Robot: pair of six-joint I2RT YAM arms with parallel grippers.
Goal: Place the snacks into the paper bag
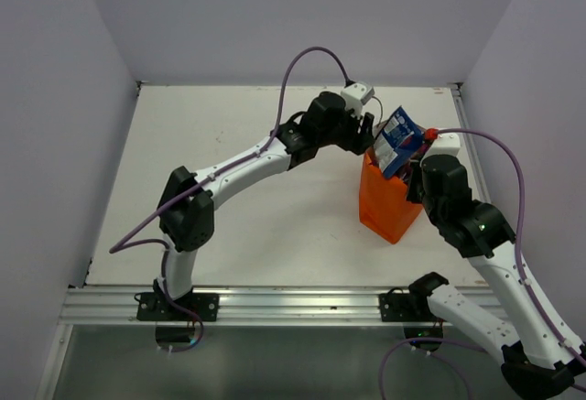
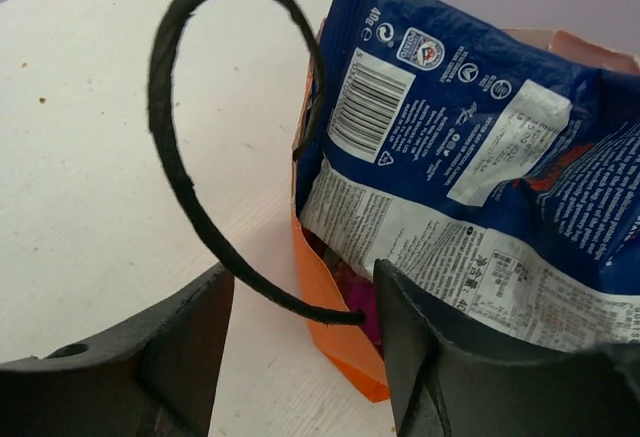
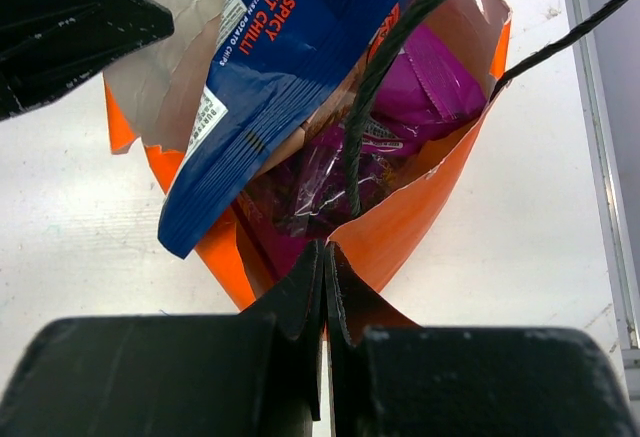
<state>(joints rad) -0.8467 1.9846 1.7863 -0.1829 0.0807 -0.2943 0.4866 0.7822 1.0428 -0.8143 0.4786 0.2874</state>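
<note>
Left gripper (image 2: 302,277): jaws apart, released, nothing between the pads; the thin dark cord handle (image 2: 170,147) only loops across the gap. Just right of it, the blue-and-white shiny foil chip packet (image 2: 470,147) stands half out of the mouth of the upright orange paper bag (image 2: 335,327). Its long axis is steep, the top leaning to the far right and the lower end sticking out over the near rim. Right gripper (image 3: 326,249): clenched on the bag's near-right rim, pinching the orange paper and holding the mouth open. Purple and magenta foil packets (image 3: 430,87) lie deeper in the bag. The bag sits right of centre on the white table (image 1: 229,144). Judgement: the left arm is the free and nearer one, so it should push the packet down into the bag; the handle loop could snag it.
</note>
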